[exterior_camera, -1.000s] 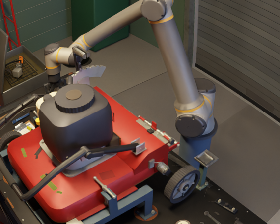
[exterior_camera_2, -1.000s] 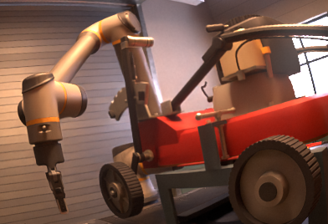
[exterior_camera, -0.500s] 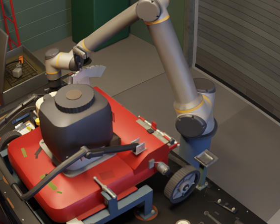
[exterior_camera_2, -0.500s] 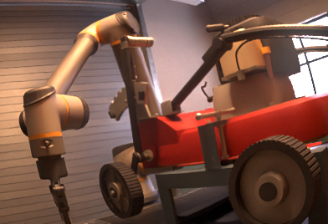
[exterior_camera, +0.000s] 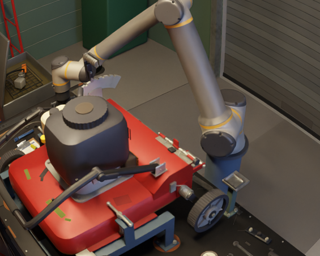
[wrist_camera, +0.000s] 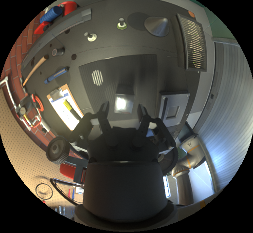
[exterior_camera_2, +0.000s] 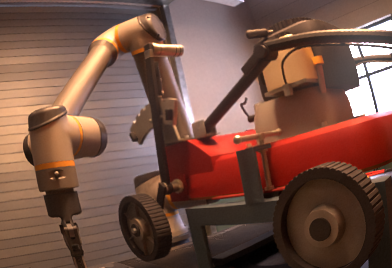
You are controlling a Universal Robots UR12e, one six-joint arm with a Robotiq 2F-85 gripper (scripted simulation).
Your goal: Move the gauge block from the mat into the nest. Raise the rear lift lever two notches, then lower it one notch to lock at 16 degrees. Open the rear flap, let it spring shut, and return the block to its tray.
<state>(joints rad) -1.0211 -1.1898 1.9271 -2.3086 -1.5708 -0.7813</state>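
The mower's engine hides my gripper from the side camera, where only my wrist [exterior_camera: 60, 74] shows behind the machine. In the wrist camera my open, empty gripper [wrist_camera: 124, 112] hangs above the shiny steel gauge block [wrist_camera: 124, 102], which lies on the dark ribbed mat [wrist_camera: 119, 84]. To the right of the mat sits a grey square tray [wrist_camera: 174, 108] with a recessed centre. The rear lift lever [exterior_camera_2: 156, 119], with its crosswise cylindrical grip, stands upright beside the toothed notch plate [exterior_camera: 102, 83] at the mower's rear. From the second side camera my gripper [exterior_camera_2: 74, 244] points down near the rear wheel.
The red mower [exterior_camera: 102, 170] fills the bench on its blue stand, with its black handle bar [exterior_camera: 74, 184] lying across the deck. Around the mat lie a clipboard [wrist_camera: 64, 106], a blue pen [wrist_camera: 57, 74], a metal cone [wrist_camera: 157, 25] and a slotted grille [wrist_camera: 193, 43].
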